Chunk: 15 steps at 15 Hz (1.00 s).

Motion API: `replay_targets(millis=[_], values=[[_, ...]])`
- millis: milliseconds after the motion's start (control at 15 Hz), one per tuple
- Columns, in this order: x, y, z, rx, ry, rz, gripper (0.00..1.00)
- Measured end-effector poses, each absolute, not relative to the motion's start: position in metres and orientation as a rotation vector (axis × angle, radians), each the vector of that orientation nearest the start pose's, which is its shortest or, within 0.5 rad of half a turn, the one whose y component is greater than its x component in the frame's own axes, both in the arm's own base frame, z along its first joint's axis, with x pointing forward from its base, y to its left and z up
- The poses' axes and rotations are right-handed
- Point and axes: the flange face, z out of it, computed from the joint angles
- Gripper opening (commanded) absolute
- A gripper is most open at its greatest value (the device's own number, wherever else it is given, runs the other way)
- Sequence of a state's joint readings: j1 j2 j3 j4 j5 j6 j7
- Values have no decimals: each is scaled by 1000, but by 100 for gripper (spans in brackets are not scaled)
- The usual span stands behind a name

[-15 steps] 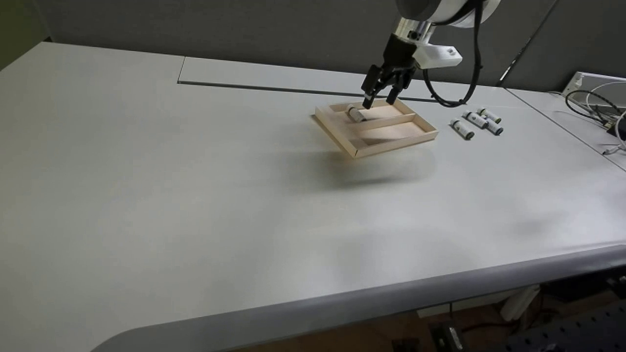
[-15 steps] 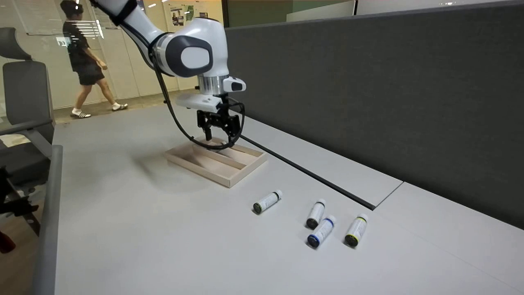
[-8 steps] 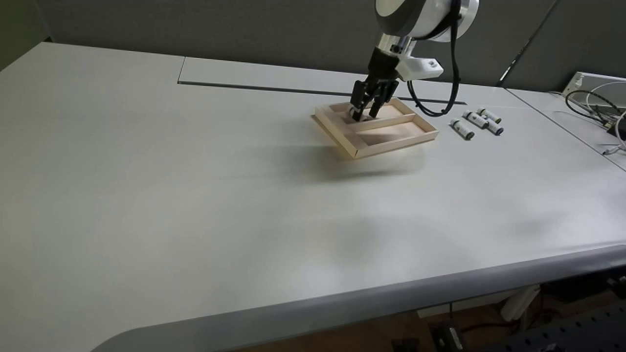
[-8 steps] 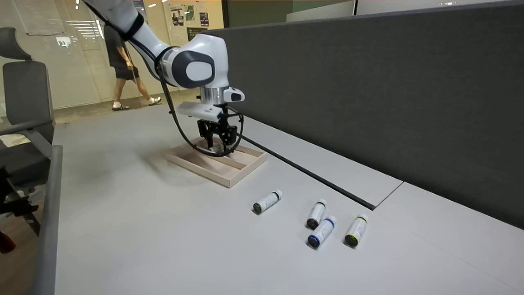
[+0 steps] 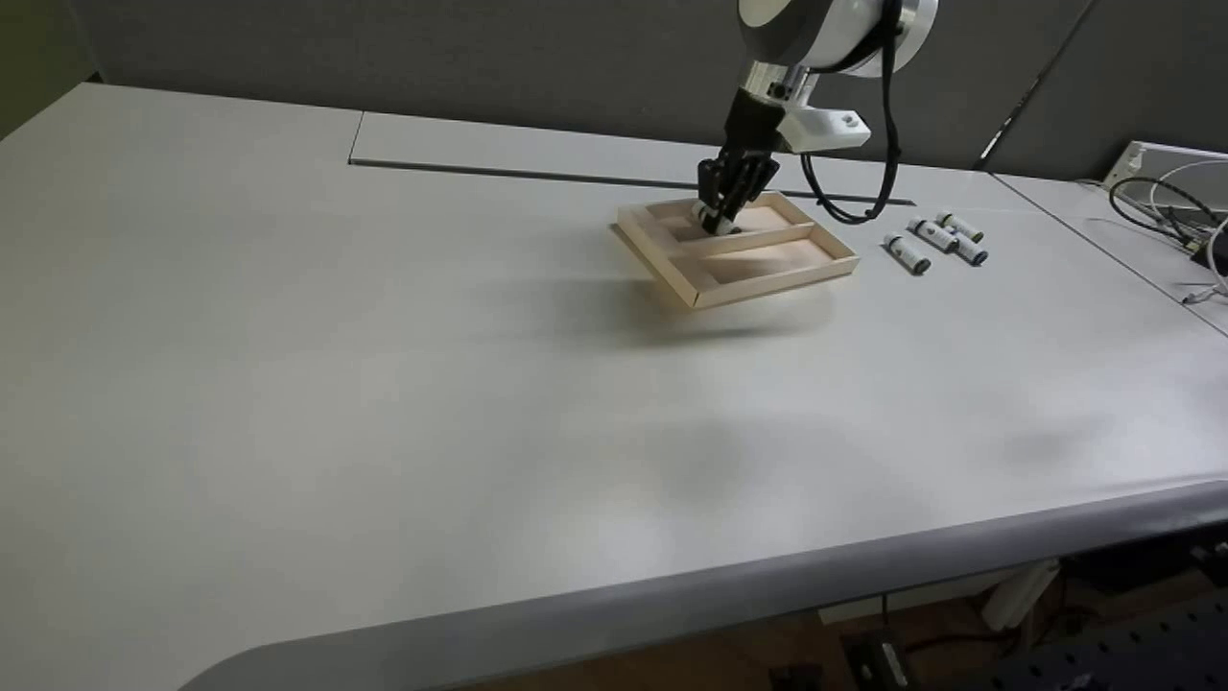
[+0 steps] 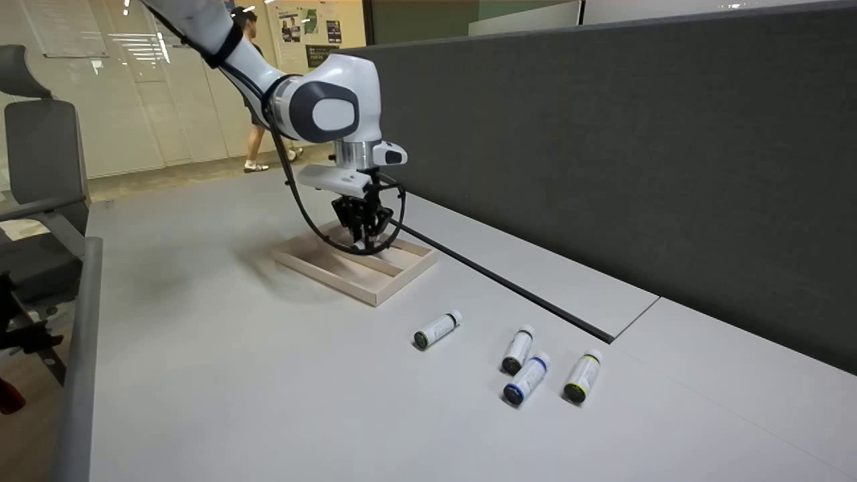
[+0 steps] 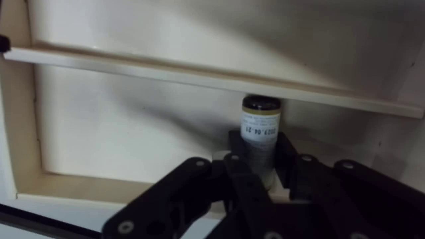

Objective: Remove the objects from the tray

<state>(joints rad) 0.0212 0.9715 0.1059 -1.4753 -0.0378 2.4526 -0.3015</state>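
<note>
Since the earlier frame, the gripper (image 7: 259, 142) has narrowed from a wider setting; its fingers (image 7: 236, 141) now clasp a white-labelled bottle (image 7: 260, 125) at bottle width. The bottle is inside the wooden tray (image 7: 83, 189), its dark end just beside the divider (image 7: 166, 72). Four similar bottles (image 6: 437, 329) lie outside the tray on the table (image 6: 268, 402).

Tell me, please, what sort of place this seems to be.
Likely an office or lab: an exterior view shows a desk chair, a dark grey partition and posters in the background.
</note>
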Motion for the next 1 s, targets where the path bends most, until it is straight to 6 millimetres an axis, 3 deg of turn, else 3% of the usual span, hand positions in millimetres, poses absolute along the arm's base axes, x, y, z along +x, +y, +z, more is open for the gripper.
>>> replay_targets(millis=[267,467,667,1000], values=[[709,62,119,-3027,-597,-74,7],[712,36,145,-3048,-549,-117,7],[707,-4,155,-3086,-479,-115,7],[686,-92,141,-3163,-327,-80,7]])
